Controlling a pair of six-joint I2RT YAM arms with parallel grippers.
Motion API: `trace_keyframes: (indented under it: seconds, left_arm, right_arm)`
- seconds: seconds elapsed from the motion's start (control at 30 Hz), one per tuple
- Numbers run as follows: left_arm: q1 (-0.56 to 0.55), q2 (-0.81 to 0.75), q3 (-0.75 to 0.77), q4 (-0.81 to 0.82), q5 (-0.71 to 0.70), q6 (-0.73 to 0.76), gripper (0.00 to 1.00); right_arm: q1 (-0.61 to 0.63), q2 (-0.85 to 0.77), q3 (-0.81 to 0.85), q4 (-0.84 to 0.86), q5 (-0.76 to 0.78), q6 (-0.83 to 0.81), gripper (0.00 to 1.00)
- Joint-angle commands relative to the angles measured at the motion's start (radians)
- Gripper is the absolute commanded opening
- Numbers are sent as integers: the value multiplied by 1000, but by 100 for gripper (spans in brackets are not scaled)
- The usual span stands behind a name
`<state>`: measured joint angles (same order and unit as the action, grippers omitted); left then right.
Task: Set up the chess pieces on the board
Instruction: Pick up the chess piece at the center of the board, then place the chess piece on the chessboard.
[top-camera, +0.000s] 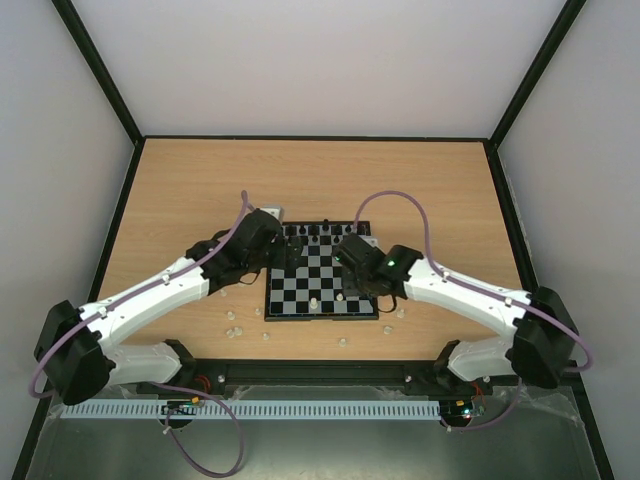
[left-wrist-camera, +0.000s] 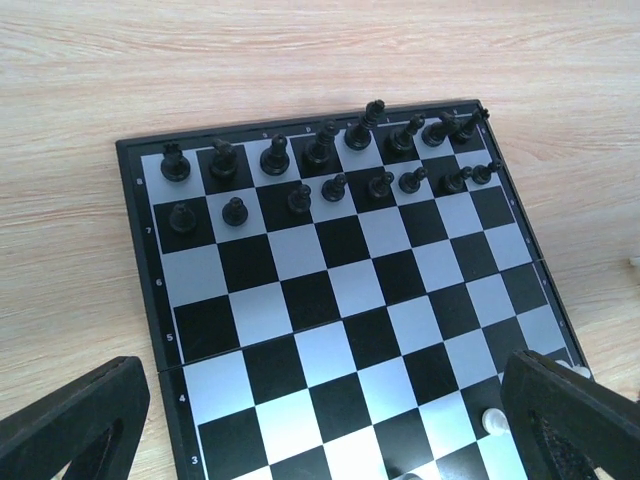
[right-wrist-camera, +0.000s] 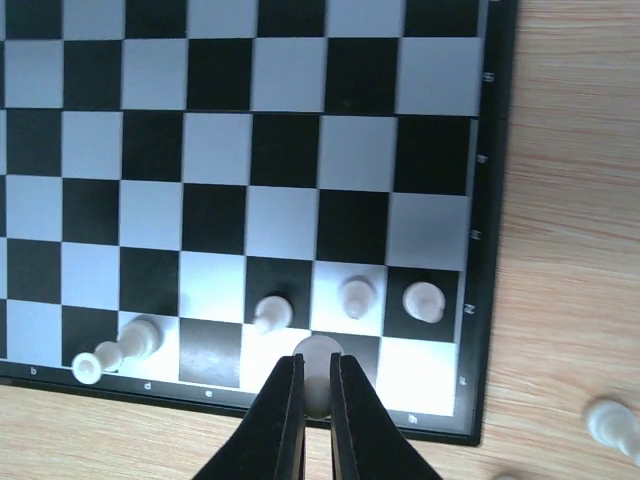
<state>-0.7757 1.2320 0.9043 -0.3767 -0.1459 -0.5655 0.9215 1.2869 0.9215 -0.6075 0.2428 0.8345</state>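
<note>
We see the right gripper (right-wrist-camera: 315, 372) clamped on a white piece (right-wrist-camera: 318, 350), apparently upright, directly beneath it at the near row of the board (right-wrist-camera: 350, 130); the left gripper (left-wrist-camera: 320, 425) hangs wide apart, farther off.

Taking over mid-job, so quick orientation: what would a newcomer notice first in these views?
Two full rows of small black chess pieces line the far end of the black-and-pale checkered chessboard. At its near edge, the right end effector is shut on a cream-white chess piece. More cream-white pieces lie scattered on the wooden table off that near edge.
</note>
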Motion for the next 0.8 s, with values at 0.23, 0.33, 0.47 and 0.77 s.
trace_keyframes:
  seconds: [0.23,0.33,0.47,0.77]
  left_arm:
    - [22,-124,2,-50,-82,-56,100]
    - [28,-152,-6,-58,-95,-64,100]
    - [35,-181,-17,-66,-107,-71,99]
    - [48,-218,-21,-79,-113,-71,100]
  right_arm:
    - [42,222,138,12,-74,-114,4]
    - [52,264,157,22,-88,-126,4]
    - [71,317,181,31,-95,-133,4]
    - [90,400,224,24,-82,-137,5]
